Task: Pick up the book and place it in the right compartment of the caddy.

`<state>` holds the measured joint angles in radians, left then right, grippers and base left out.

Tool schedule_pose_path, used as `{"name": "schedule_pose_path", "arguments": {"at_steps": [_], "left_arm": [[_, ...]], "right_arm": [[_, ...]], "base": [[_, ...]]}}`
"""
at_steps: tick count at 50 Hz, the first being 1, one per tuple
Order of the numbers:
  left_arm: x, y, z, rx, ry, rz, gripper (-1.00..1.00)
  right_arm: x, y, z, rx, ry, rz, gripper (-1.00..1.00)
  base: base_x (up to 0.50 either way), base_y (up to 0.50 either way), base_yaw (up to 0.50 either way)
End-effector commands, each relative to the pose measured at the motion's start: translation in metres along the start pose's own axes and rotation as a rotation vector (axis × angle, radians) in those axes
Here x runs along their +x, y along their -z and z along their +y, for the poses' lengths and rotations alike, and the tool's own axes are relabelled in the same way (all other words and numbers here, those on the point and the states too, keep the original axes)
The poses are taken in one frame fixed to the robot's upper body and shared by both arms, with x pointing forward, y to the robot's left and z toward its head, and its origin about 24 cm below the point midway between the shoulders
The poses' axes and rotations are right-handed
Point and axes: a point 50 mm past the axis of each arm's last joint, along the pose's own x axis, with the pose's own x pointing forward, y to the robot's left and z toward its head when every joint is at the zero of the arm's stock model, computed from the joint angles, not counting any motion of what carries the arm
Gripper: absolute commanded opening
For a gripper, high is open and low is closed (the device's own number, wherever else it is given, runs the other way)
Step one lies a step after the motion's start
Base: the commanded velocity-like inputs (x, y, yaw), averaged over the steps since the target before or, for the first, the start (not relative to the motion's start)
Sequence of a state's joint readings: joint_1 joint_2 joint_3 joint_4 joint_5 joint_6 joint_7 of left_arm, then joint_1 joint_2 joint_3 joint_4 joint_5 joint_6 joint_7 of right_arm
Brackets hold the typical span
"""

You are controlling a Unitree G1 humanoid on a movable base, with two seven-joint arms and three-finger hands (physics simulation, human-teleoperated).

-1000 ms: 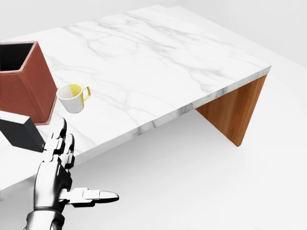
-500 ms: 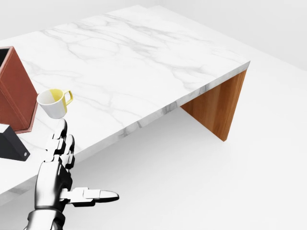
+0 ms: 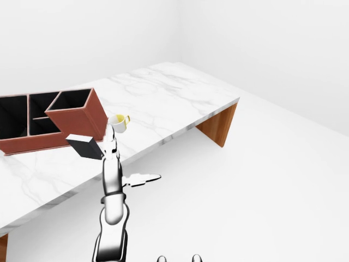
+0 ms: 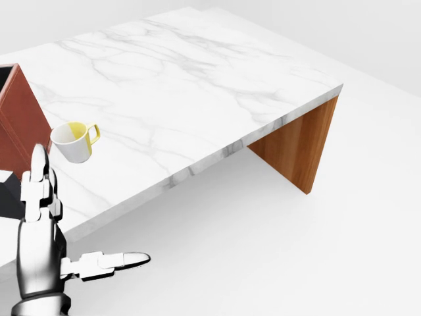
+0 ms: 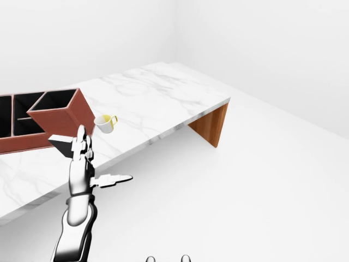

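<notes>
The dark book (image 3: 84, 146) stands upright on the marble table (image 3: 163, 98), just below the right end of the red-brown caddy (image 3: 54, 112). The caddy has several open dark compartments; the right one stands nearest the book. My left hand (image 3: 131, 155) is open, fingers (image 3: 110, 143) pointing up at the table's near edge, close beside the book's right end, thumb stretched out to the right. It holds nothing. Two small metal tips (image 3: 178, 258) at the bottom edge of the left-eye view may be my right hand.
A white mug with a yellow inside (image 3: 118, 123) stands right of the caddy, near my left hand's fingers. The table's wooden leg (image 3: 218, 123) is at its right end. White floor spreads to the right and below.
Early on, the head view swung right, sliding caddy, mug and book leftward. Since then the view has held still and my left hand has moved left, toward the book.
</notes>
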<state>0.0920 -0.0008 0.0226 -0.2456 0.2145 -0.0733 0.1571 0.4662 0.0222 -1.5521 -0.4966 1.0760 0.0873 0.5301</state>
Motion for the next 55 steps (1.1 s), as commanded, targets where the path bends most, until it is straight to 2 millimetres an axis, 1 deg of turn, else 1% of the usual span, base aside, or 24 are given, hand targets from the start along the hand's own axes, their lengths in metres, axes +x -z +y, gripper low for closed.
{"name": "schedule_pose_path", "arguments": {"at_steps": [1, 3, 4, 5, 6, 12, 16, 18, 29, 31, 33, 55], "left_arm": [[-0.005, -0.029, 0.012, 0.141, -0.139, -0.14, 1.0], [-0.005, -0.03, 0.012, 0.148, -0.144, -0.143, 1.0], [-0.005, -0.035, 0.016, 0.17, -0.193, -0.175, 1.0], [-0.005, -0.036, 0.017, 0.171, -0.195, -0.177, 1.0], [-0.006, -0.038, 0.015, 0.211, -0.186, -0.201, 1.0], [-0.007, -0.033, 0.015, 0.3, -0.228, -0.202, 1.0], [-0.014, -0.036, 0.016, 0.375, -0.252, -0.23, 1.0], [-0.014, -0.035, 0.016, 0.377, -0.262, -0.224, 1.0], [-0.017, -0.046, 0.017, 0.489, -0.324, -0.301, 1.0], [-0.017, -0.047, 0.017, 0.535, -0.35, -0.327, 1.0], [-0.019, -0.05, 0.017, 0.565, -0.367, -0.349, 1.0], [-0.019, -0.058, 0.01, 0.789, -0.345, -0.458, 1.0]], "right_arm": [[0.0, 0.0, 0.0, -0.003, 0.002, 0.002, 1.0], [0.0, 0.001, 0.0, -0.003, 0.002, 0.003, 1.0], [0.0, 0.002, 0.0, -0.001, 0.001, 0.007, 1.0], [0.0, 0.003, 0.0, 0.0, 0.001, 0.008, 1.0], [0.0, 0.002, 0.0, 0.002, 0.001, 0.007, 1.0], [0.0, -0.001, 0.001, 0.002, -0.001, -0.003, 1.0], [0.0, 0.0, 0.001, 0.002, 0.0, 0.0, 1.0], [0.0, 0.0, 0.0, 0.002, 0.002, -0.001, 1.0], [0.0, -0.003, 0.0, -0.002, 0.008, -0.008, 1.0], [0.0, 0.001, 0.0, 0.001, 0.003, 0.004, 1.0], [0.0, 0.0, 0.0, -0.001, 0.003, 0.003, 1.0], [-0.001, 0.0, -0.003, -0.004, 0.01, 0.004, 1.0]], "base": [[0.0, 0.0, 0.0], [0.0, 0.0, 0.0], [0.0, 0.0, 0.0], [0.0, 0.0, 0.0], [0.0, 0.0, 0.0], [0.0, 0.0, 0.0], [0.0, 0.0, 0.0], [0.0, 0.0, 0.0], [0.0, 0.0, 0.0], [0.0, 0.0, 0.0], [0.0, 0.0, 0.0], [0.0, 0.0, 0.0]]}}
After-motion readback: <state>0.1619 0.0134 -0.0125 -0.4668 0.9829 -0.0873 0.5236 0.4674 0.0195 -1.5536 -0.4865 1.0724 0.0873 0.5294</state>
